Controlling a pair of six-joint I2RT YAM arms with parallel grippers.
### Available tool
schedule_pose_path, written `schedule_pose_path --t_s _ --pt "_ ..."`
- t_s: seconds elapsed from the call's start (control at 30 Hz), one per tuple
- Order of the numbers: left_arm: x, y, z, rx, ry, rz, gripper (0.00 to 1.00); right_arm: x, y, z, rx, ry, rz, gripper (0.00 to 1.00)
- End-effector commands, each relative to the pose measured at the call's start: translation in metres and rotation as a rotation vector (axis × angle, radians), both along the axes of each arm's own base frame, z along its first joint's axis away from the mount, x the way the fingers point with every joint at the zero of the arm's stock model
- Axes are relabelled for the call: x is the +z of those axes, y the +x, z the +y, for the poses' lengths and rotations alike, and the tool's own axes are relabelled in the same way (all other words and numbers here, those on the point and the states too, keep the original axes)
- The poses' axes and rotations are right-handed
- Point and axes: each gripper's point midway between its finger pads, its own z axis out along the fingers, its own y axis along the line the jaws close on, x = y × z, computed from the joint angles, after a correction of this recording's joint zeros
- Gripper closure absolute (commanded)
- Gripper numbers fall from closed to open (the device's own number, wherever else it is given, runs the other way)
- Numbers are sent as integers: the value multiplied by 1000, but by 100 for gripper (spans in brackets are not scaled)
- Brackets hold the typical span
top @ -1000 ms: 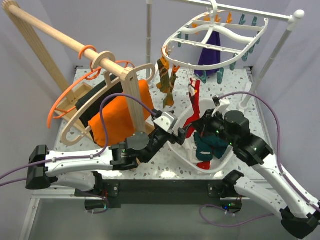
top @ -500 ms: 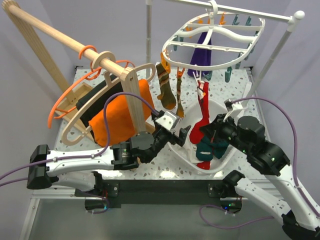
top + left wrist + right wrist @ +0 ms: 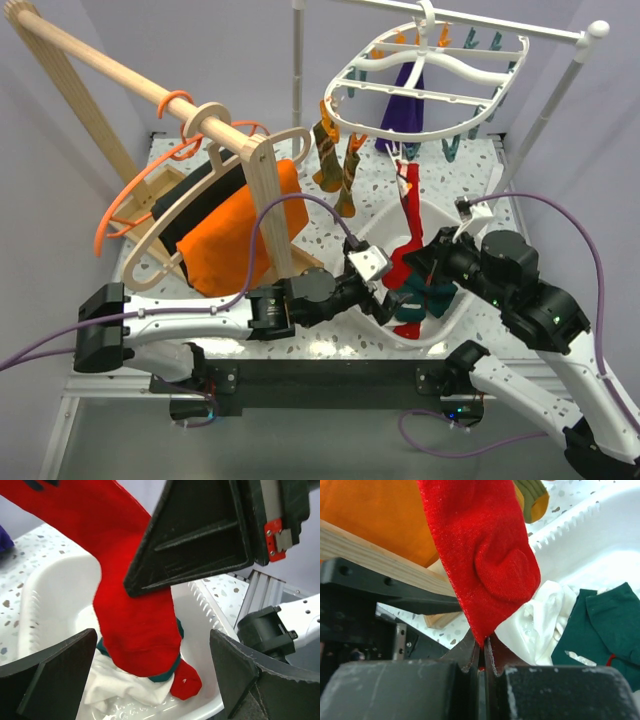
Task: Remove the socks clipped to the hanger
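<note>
Left tool (image 3: 386,287) nearer one red sock (image 3: 405,245)

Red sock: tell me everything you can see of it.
The red sock is soft knit, plain red, with small pale marks near its top and a rounded heel bulge. It hangs lengthwise, stretched from a clip on the near edge of the hanger down over the white basin. The right gripper is shut on its side edge. The left gripper is open, with the sock between its fingers and not gripped.
</note>
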Motion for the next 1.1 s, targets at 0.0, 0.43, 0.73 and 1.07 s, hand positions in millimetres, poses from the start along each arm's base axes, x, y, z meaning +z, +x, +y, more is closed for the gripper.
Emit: schedule_pose_path --t_s 0.0,0.43,0.73,1.07 --pt "13 -5 -15 -45 -35 19 0 16 -5 3 24 28 -2 100" --pt "13 18 -24 65 36 -21 93 28 -14 6 66 37 -1 88" --pt "18 14 -13 53 14 -21 100 69 13 8 50 -72 -59 46" --pt "15 1 -16 -13 1 9 100 119 72 21 9 -244 -150 28"
